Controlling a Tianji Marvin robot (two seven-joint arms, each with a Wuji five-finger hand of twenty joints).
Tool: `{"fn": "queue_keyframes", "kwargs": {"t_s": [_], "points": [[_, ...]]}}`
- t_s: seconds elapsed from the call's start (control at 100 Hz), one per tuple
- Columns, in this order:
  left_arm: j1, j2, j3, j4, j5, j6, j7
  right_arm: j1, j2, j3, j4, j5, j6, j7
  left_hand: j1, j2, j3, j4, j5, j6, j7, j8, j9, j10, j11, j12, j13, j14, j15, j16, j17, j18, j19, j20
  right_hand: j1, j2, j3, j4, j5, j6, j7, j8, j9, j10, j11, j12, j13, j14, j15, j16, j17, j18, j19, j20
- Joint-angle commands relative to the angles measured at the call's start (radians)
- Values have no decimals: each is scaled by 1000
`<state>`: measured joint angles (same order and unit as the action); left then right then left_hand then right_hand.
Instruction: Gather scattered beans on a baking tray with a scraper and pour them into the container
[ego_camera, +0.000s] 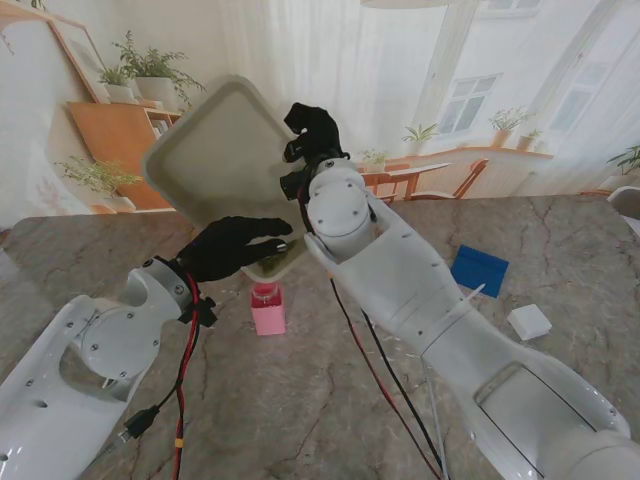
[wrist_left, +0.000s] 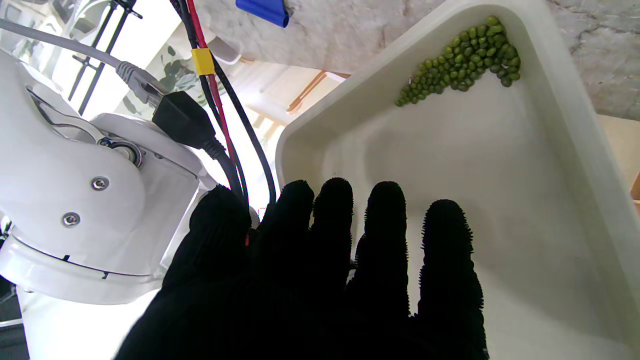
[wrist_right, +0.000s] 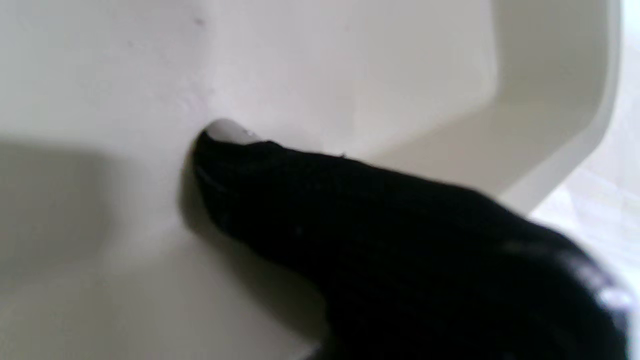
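The right hand (ego_camera: 312, 133) grips the tilted tray (ego_camera: 215, 150), beans (wrist_left: 462, 57) heaped in its low corner above the pink container (ego_camera: 267, 308).

Green beans (wrist_left: 462, 57) lie heaped in one corner of the cream baking tray (wrist_left: 560, 210); the gloved left hand (wrist_left: 345, 280) lies flat inside it.

Our left arm (ego_camera: 95, 350) reaches forward from the near left, its black-gloved left hand (ego_camera: 232, 248) laid flat, fingers (wrist_left: 382, 240) extended side by side. Our right arm (ego_camera: 440, 330) angles up across the middle, right hand (ego_camera: 315, 135) raised, fingers curled.
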<state>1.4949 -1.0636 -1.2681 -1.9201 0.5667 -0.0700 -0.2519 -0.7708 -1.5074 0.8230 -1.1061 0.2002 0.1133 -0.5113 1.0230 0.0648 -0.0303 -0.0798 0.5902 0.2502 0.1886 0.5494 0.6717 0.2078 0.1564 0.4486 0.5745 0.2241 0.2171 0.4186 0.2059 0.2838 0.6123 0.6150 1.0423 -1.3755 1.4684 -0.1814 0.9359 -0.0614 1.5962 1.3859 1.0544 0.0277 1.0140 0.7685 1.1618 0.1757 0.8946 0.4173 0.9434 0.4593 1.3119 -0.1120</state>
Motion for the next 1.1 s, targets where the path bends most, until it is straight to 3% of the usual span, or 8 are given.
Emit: {"fn": "queue_keyframes", "kwargs": {"t_s": [0.0,1.09], "points": [[7,-2,1,-5,0,5,5,4,-2,1,-12,0,-6,12,15,-1,-12,38,-4,-1,-7,-12,0,-17,-16,-9,-13,1,-19,-9,-9,-2,-13,-9,123,47,102,60,26,-23,47,8,69,-148,158,72,80,-151,240,96,108,-70,393,78],[31,-3,-12,-23,8,16,11,2,-4,-11,-32,-10,-20,5,16,-1,-12,38,-3,1,-6,-12,1,-16,-16,-9,-12,1,-18,-8,-8,-3,-11,-9,122,47,102,63,26,-23,47,7,70,-150,156,74,83,-154,238,99,110,-72,395,81]]}}
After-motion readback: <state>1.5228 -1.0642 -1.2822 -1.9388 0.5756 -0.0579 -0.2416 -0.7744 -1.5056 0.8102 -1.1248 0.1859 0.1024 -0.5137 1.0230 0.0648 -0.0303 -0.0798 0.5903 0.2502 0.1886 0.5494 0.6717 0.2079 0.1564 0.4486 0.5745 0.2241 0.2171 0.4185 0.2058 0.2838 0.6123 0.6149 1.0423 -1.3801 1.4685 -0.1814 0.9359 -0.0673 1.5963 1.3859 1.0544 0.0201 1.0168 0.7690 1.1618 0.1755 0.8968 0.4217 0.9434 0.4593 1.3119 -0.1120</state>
